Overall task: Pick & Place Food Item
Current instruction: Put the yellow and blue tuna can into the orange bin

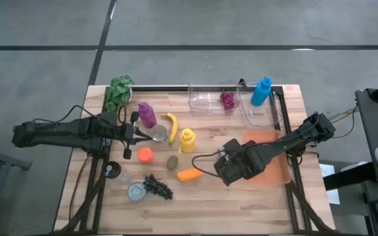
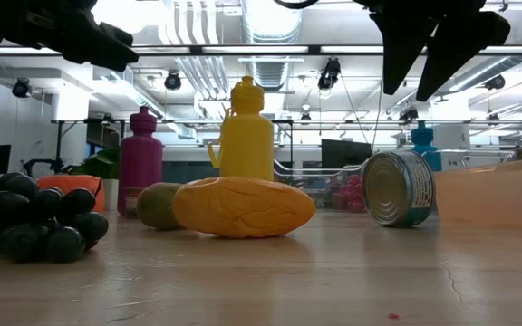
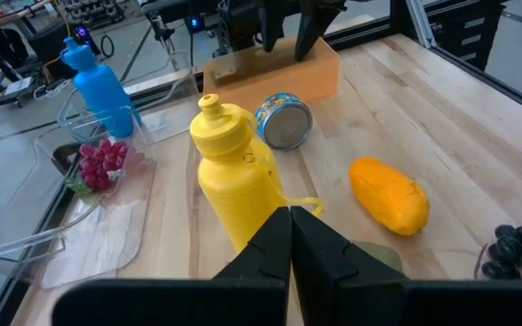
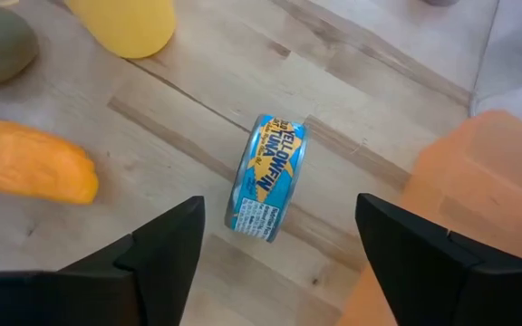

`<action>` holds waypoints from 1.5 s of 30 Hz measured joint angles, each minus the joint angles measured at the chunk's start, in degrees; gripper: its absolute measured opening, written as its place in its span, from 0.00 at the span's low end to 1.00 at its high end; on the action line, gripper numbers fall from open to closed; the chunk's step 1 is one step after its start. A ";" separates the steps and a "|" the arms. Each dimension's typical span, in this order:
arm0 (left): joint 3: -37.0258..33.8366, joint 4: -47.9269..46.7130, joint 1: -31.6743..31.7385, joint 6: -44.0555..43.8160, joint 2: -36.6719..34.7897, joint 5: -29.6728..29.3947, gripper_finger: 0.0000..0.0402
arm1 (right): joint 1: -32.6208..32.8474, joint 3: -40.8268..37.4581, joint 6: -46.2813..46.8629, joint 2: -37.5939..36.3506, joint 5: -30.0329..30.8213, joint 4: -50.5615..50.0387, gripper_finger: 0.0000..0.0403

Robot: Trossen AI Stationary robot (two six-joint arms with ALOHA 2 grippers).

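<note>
Tuna can (image 4: pixel 268 177), that is what sits below my right claw (image 4: pixel 279 237): a short round tin standing on its rim, blue and yellow label reading "YELLOWFIN", bare metal lid facing sideways. It rests on the wooden desk (image 1: pixel 241 203) just beside the orange board (image 4: pixel 478 181), not far from the desk's right edge. My right claw hangs above it with both fingers spread wide, one on each side, touching nothing. An orange yam-like food piece (image 4: pixel 30 169) lies near the can, with the yellow bottle (image 3: pixel 234 177) past it. My left claw (image 3: pixel 290 249) is pinched closed, empty, near the desk's left side.
</note>
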 joint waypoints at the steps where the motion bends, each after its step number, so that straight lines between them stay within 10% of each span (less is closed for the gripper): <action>1: 0.00 -0.05 -0.01 -0.04 0.00 0.00 0.03 | 0.00 0.00 -0.15 0.18 0.00 0.01 0.74; 13: 0.00 -0.19 -0.01 -0.06 -0.02 -0.02 0.03 | -1.26 -0.61 1.91 4.04 0.11 0.74 0.94; 45: 0.00 -3.99 0.01 0.05 -0.02 -0.02 0.03 | -3.39 -4.83 6.23 12.40 2.08 8.51 0.94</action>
